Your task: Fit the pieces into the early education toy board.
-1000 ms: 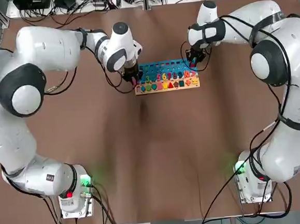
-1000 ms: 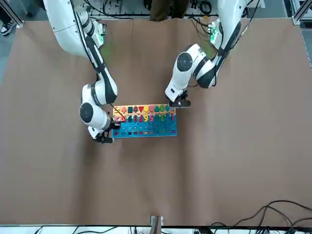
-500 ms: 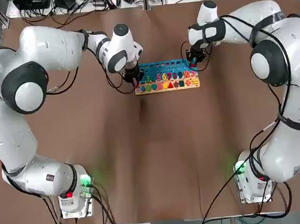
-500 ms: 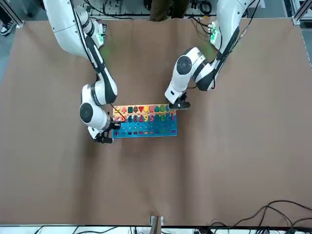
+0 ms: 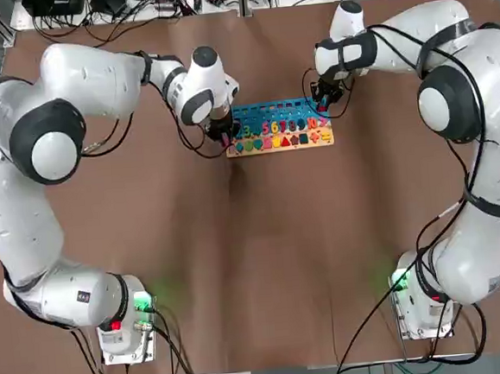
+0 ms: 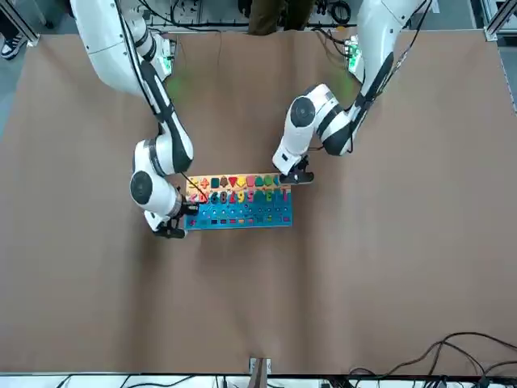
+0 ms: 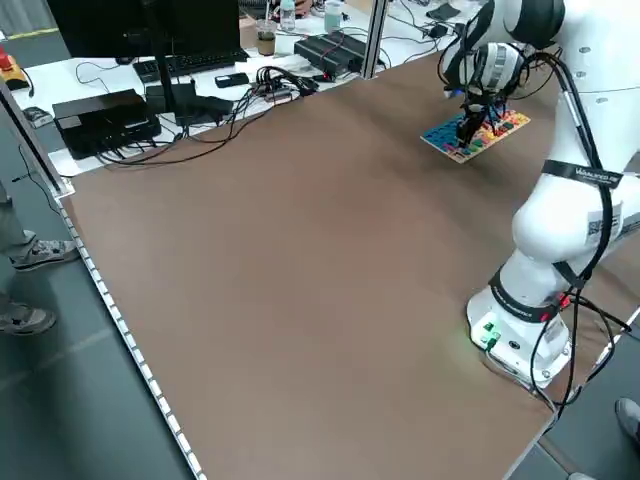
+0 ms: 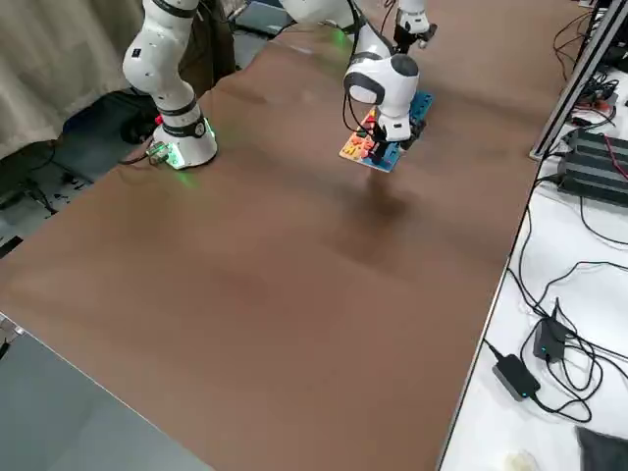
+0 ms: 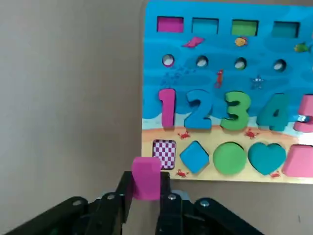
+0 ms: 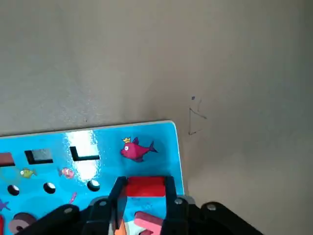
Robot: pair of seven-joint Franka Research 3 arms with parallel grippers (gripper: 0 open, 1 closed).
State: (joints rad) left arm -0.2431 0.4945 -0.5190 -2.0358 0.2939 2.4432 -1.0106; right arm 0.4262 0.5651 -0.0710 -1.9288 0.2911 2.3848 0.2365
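The toy board [image 9: 293, 103] lies flat on the bench, blue with a tan strip carrying coloured shapes; a row of numbers crosses its blue part. A pink rounded piece [image 9: 146, 178] sits between the left pincer's fingers, near a checkered slot in the tan strip. A red piece [image 10: 145, 186] is gripped in the right pincer, over the blue part.

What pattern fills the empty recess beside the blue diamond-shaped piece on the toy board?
A magenta-and-white checkerboard, seen best in the left wrist view.

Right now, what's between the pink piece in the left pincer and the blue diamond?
Between the pink piece and the blue diamond lies the checkered slot, with nothing in it. The left wrist view shows that.
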